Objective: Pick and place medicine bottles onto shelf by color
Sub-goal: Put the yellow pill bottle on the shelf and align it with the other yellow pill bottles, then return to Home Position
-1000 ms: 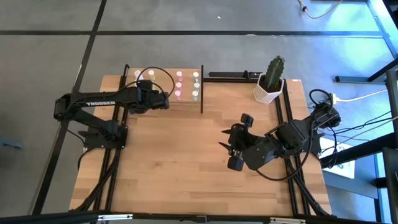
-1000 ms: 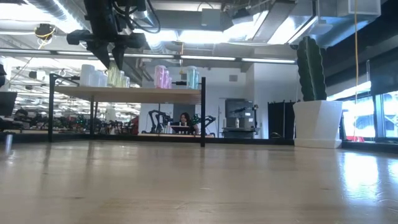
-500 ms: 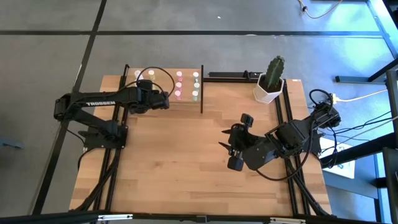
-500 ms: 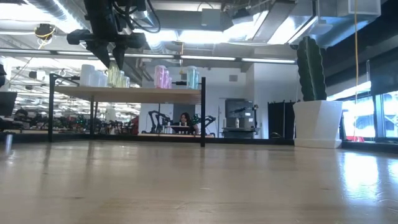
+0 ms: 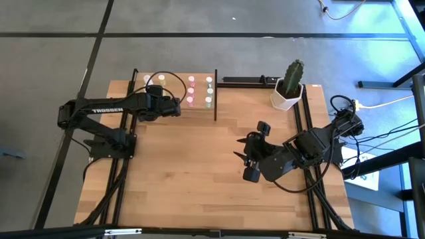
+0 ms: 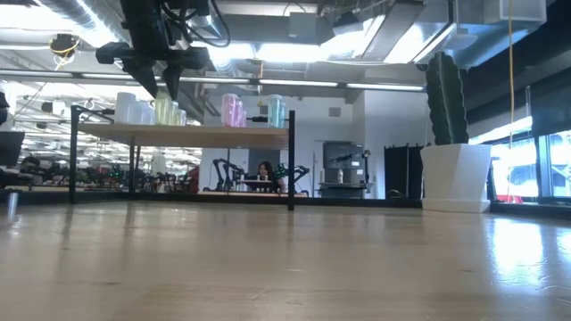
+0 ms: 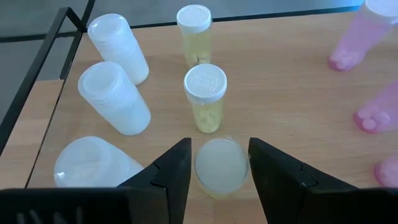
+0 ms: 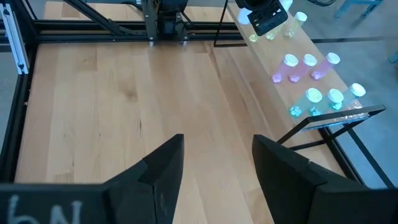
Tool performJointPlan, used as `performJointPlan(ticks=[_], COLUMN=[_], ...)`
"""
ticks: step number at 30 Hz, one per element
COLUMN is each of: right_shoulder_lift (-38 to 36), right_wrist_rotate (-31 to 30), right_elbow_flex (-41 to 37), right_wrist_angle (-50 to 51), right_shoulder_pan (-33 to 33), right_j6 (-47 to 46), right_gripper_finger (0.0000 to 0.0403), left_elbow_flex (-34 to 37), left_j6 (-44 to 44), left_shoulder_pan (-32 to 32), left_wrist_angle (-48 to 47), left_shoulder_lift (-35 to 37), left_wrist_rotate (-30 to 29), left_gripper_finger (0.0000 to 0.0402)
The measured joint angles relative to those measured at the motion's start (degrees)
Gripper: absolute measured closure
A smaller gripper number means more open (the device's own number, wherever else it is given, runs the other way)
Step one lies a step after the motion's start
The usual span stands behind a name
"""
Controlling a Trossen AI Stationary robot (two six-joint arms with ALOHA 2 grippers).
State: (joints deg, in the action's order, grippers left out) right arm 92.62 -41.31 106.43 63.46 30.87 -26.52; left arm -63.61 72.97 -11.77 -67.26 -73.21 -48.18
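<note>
The shelf (image 5: 199, 111) stands at the table's far left, a light board between black posts. On it stand medicine bottles in rows: white (image 7: 115, 99), pale yellow (image 7: 205, 93), pink (image 5: 191, 89) and pale green (image 5: 208, 89). My left gripper (image 7: 219, 149) hangs over the shelf's left half, open. Its fingers stand on either side of a pale yellow bottle (image 7: 219, 167) that rests upright on the board, nearest in the yellow row. My right gripper (image 5: 238, 149) waits open, raised above the tabletop right of centre, with nothing between its fingers.
A cactus in a white pot (image 5: 289, 86) stands at the far right corner. The shelf's black post (image 5: 216, 96) marks its right end. White bottles crowd close beside my left gripper. Bare wooden tabletop (image 5: 192, 172) spreads across the middle and near side.
</note>
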Motion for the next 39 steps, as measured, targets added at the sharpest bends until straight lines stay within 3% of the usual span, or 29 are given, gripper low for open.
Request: performJointPlan(ticks=[15, 24, 33, 39], right_shoulder_lift=[0.0, 0.0, 0.0, 0.0], right_wrist_rotate=[0.0, 0.0, 0.0, 0.0], right_elbow_flex=[0.0, 0.0, 0.0, 0.0], right_wrist_angle=[0.0, 0.0, 0.0, 0.0], right_shoulder_pan=[0.0, 0.0, 0.0, 0.0], right_j6=[0.0, 0.0, 0.0, 0.0], right_gripper_finger=[0.0211, 0.0211, 0.0211, 0.0211], left_elbow_flex=[0.0, 0.0, 0.0, 0.0], left_j6=[-3.0, -18.1, -28.0, -28.6], left_shoulder_pan=[0.7, 5.1, 21.0, 33.9], left_wrist_angle=[0.3, 4.0, 5.2, 5.2], left_shoulder_lift=[3.1, 9.7, 16.9, 19.8], left_wrist_rotate=[-0.8, 1.8, 7.3, 4.7], left_gripper_finger=[0.0249, 0.0286, 0.0388, 0.0395])
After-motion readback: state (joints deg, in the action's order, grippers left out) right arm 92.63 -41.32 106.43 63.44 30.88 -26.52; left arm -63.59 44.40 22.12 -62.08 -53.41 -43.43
